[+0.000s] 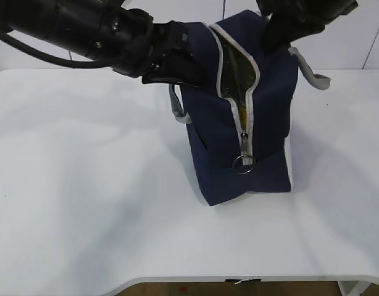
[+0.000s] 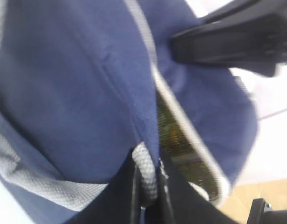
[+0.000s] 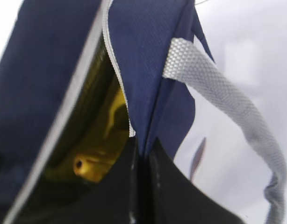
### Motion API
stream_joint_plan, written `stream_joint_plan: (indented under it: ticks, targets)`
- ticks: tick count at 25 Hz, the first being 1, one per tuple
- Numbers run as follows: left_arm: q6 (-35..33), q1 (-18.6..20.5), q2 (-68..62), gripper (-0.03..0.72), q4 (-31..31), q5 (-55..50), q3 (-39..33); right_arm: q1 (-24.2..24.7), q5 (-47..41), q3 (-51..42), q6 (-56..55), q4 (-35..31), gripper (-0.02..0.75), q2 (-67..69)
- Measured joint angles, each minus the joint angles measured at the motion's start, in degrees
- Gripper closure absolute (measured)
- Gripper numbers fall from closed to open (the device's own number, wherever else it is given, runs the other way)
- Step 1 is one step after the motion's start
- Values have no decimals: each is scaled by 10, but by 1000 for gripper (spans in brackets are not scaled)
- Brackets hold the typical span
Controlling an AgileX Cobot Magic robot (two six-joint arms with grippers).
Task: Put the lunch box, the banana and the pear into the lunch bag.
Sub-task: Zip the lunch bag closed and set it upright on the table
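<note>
- Lunch bag (image 1: 245,123) stands on the white worktop (image 1: 84,185), zipper open at the top, ring pull (image 1: 243,164) hanging low on the front seam.
- Left end effector (image 2: 148,186) clenched on the bag's left mouth edge; right end effector (image 3: 142,177) clenched on the opposite edge. Both pinch fabric, holding the mouth apart.
- Inside, just below the right end effector: yellow fruit (image 3: 104,149) with a dark tip; banana or pear, cannot tell.
- Lunch box not discernible.
- Mouth's long axis runs front to back between the two grips; judgement: packing looks finished, and closing would start from the ring pull, well below both.
</note>
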State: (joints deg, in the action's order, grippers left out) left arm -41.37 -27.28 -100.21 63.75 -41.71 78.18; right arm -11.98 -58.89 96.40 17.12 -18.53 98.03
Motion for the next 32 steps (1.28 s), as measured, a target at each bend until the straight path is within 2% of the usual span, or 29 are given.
stream_joint_plan:
  ticks: [10, 14, 25, 28, 30, 32]
  targets:
    - [-1, -17, -35, 671, -15, 0, 15, 6, 184, -195, 15, -10, 729, -56]
    - [-2, -28, -35, 672, -40, 0, 16, 6, 212, -206, 16, -16, 729, -59]
    - [-3, -28, -35, 672, -39, 16, 16, 6, 224, -209, 16, -18, 719, -60]
    - [-3, -28, -35, 672, -30, 16, 16, 6, 220, -200, 16, -18, 666, -60]
    - [-3, -28, -35, 672, -28, 16, 16, 6, 216, -191, 16, -18, 601, -61]
    - [-3, -28, -36, 672, -28, 12, 16, 6, 203, -180, 16, -18, 503, -62]
